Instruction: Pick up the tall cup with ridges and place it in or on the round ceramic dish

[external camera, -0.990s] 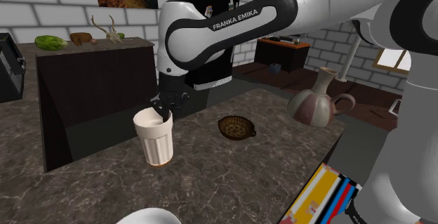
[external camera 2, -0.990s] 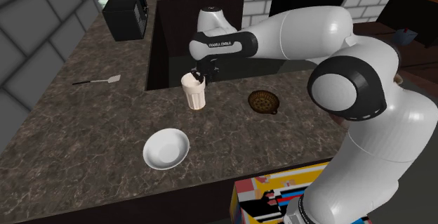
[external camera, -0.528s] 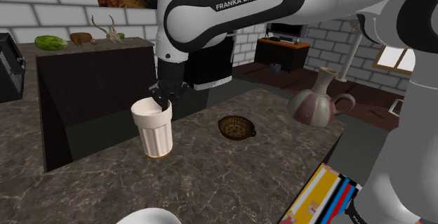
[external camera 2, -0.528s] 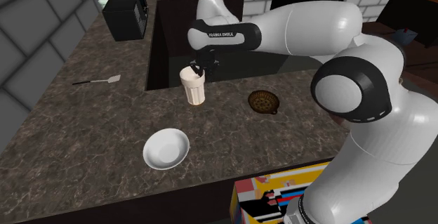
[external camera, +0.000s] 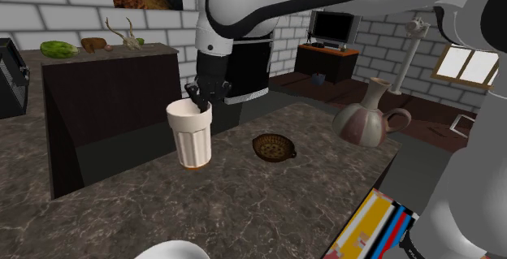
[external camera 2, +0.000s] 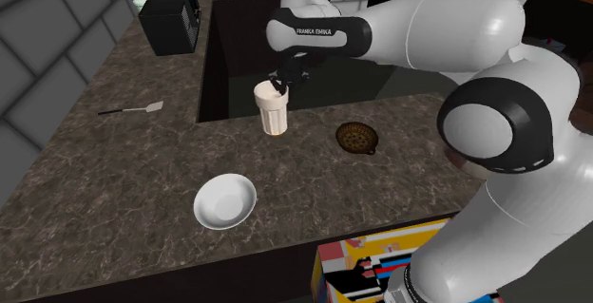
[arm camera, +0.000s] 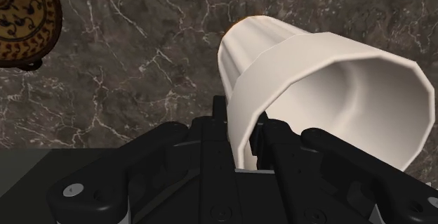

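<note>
**Robot claw gripping a ridged cup over a marbled table**

We see a white robot arm reaching over a dark marbled table point(external camera 2: 86, 187). Its black claw point(external camera: 197, 95) is closed on the rim of a tall cream cup with ridges point(external camera: 190, 140). In the wrist view the two fingers point(arm camera: 210, 142) pinch the cup's wall between them at the rim. The cup hangs upright from the claw. Its base looks just clear of the table, though we cannot be sure.

A small brown patterned dish point(external camera: 272, 147) with a short handle lies on the table near the cup, toward the shoulder view's right and apart from it. A white round bowl point(external camera 2: 225, 200) sits on the table well apart from the cup, nearer the second exterior view's bottom edge.

In the shoulder view a brown and grey jug point(external camera: 367, 118) stands to the right of the patterned dish. In the second exterior view a spatula point(external camera 2: 133, 109) lies on the left part of the table, and a black box point(external camera 2: 171, 18) stands at its far corner
</note>
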